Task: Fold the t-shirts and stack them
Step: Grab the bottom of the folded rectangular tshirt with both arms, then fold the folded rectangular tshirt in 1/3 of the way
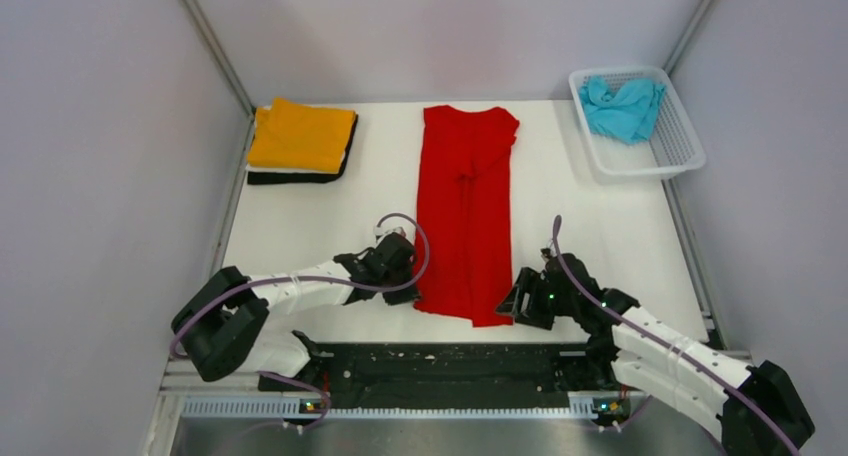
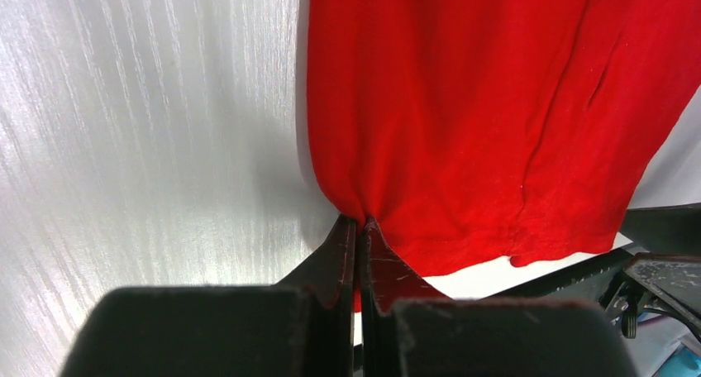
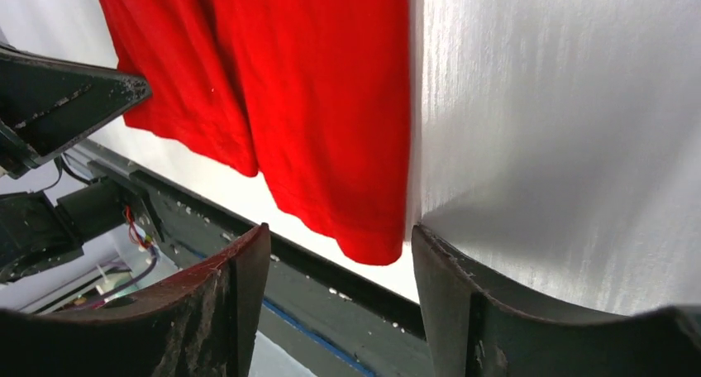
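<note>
A bright red t-shirt (image 1: 465,211) lies folded lengthwise into a long strip down the middle of the white table. My left gripper (image 1: 408,288) is shut on the shirt's near left hem corner; the left wrist view shows the red cloth (image 2: 463,104) pinched between the shut jaws (image 2: 360,224). My right gripper (image 1: 512,306) is open beside the near right hem corner, which hangs between the open fingers (image 3: 339,245) without being held. An orange t-shirt (image 1: 300,134) lies folded on top of a white and a black one at the back left. A turquoise t-shirt (image 1: 622,106) lies crumpled in the basket.
The white lattice basket (image 1: 680,151) stands at the back right corner. The stack of folded shirts sits against the left wall. A dark rail (image 1: 440,361) runs along the table's near edge, just below both grippers.
</note>
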`<action>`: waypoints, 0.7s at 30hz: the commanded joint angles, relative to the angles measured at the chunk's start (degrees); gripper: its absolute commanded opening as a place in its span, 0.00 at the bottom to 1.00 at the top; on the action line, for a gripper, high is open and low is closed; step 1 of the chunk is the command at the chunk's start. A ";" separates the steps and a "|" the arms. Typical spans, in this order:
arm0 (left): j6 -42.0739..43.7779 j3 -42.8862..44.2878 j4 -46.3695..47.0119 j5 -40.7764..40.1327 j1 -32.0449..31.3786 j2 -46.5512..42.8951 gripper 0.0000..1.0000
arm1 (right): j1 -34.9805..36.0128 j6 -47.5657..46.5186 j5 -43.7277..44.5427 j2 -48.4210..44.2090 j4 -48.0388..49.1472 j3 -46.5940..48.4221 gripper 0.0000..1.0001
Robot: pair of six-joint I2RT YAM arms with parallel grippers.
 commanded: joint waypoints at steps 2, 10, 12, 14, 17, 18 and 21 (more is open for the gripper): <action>-1.12 -2.47 -3.48 0.32 0.00 0.04 0.00 | 2.17 2.36 3.34 1.72 -1.09 -1.17 0.58; -2.26 -3.56 -3.08 1.14 -0.11 -1.58 0.00 | 4.44 1.63 8.38 5.99 1.26 -2.76 0.15; -2.83 -4.01 -3.07 1.26 -0.36 -1.95 0.00 | 4.63 1.22 8.73 5.05 2.05 -3.28 0.00; -3.25 -3.60 -5.13 0.62 -1.42 -2.91 0.00 | 5.06 0.91 5.34 3.02 1.69 -3.62 0.00; -4.30 -4.41 -6.63 -0.06 -5.43 -6.99 0.00 | 9.37 2.89 4.34 -3.03 -2.22 -3.66 0.00; -4.59 -5.04 -6.62 0.75 -6.03 -8.34 0.00 | 11.35 3.94 4.52 -5.32 -3.79 -3.39 0.00; -6.16 -6.89 -8.08 2.32 -6.71 -13.02 0.00 | 17.97 8.55 3.72 -11.49 -7.01 -2.35 0.00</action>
